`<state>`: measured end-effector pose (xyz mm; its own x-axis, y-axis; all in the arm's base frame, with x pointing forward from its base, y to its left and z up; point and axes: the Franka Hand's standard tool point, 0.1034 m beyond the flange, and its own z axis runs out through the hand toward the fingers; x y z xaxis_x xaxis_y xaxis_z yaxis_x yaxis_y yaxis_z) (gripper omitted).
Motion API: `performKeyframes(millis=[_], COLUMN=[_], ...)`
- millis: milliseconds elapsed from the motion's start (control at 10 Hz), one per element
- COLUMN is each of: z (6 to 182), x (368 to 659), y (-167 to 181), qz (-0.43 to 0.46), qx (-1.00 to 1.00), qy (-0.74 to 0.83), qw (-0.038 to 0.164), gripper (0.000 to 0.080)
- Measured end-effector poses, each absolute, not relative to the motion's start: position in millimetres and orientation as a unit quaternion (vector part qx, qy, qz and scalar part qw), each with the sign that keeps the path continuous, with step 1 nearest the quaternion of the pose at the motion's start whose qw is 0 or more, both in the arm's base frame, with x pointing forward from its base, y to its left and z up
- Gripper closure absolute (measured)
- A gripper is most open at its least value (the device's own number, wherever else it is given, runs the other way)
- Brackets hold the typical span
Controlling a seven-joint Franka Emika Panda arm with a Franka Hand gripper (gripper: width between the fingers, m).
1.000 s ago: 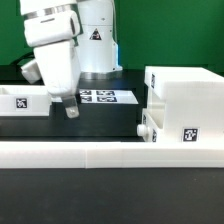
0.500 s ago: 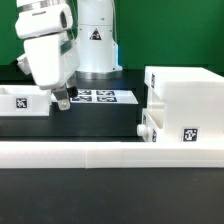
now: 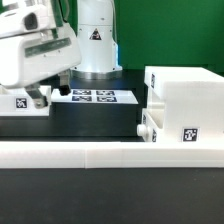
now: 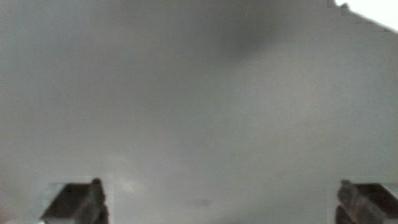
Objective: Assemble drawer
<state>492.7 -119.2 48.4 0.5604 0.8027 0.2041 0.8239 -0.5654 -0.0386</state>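
Observation:
The drawer's large cube-shaped white housing [image 3: 186, 98] stands at the exterior view's right, with a tag on its front. A smaller white part with a knob [image 3: 147, 129] sits against its lower left side. A white open-top tray [image 3: 18, 103] with a tag lies at the exterior view's left. My gripper [image 3: 50, 96] hangs low over bare table in front of that tray's right end, tilted. In the wrist view my gripper [image 4: 222, 205] is open and empty: both dark fingertips [image 4: 75, 202] stand far apart over a blurred pale grey surface.
The marker board [image 3: 96, 97] lies flat on the black table behind the gripper. A long low white rail [image 3: 100, 153] runs across the front. The robot base [image 3: 97, 40] stands at the back before a green backdrop.
The gripper has swung toward the exterior view's left, from over the marker board to in front of the left tray's end, and has tilted. The drawer parts have not moved.

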Motion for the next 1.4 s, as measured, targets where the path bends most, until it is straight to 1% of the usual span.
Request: performKeyframes(millis=[200,300,400,900,1000,1100,1200,1300,1400], z=[51.0,53.1,56.3,54.7,57.4,62.2,64.1,62.3,59.6], x=[474,467,466,467,463,457,450,442,437], y=[-130,-134,-137,-134,-138,-137,-134,-134,-137], qz=[-0.076,-0.072,-0.069,-0.06,-0.055,-0.056,-0.054,-0.051,-0.047], qx=[-0.905,-0.917,-0.924,-0.969,-0.981,-0.989,-0.993,-0.996,-0.996], qy=[-0.414,-0.386,-0.369,-0.227,-0.171,-0.118,-0.076,-0.041,0.0], qw=[0.062,0.067,0.07,0.082,0.079,0.07,0.066,0.065,0.071], gripper=[0.015,0.015,0.015,0.015,0.015,0.015,0.015,0.015,0.015])
